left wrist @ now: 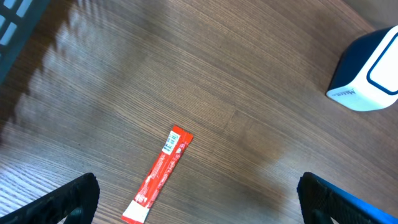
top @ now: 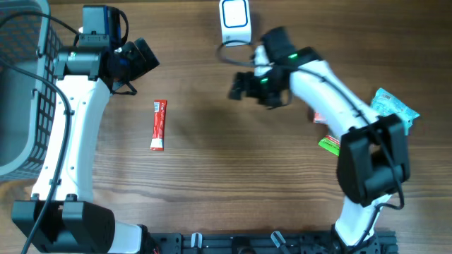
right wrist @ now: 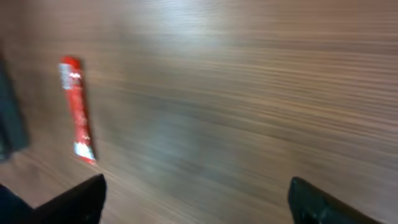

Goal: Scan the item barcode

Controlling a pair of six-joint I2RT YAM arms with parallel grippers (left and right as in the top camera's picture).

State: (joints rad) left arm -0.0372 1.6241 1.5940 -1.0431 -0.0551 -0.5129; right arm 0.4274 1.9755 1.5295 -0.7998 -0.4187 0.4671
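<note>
Red stick sachet [top: 159,125] points at the desk's front edge, a bit nearer the left end effector [top: 143,58] than the right end effector [top: 239,86]; both spread wide, empty.

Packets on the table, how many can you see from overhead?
4. A red stick packet lies left of centre; a teal packet sits at the right edge; a green packet and a red-and-white packet peek from under the right arm, which may hide more.
</note>
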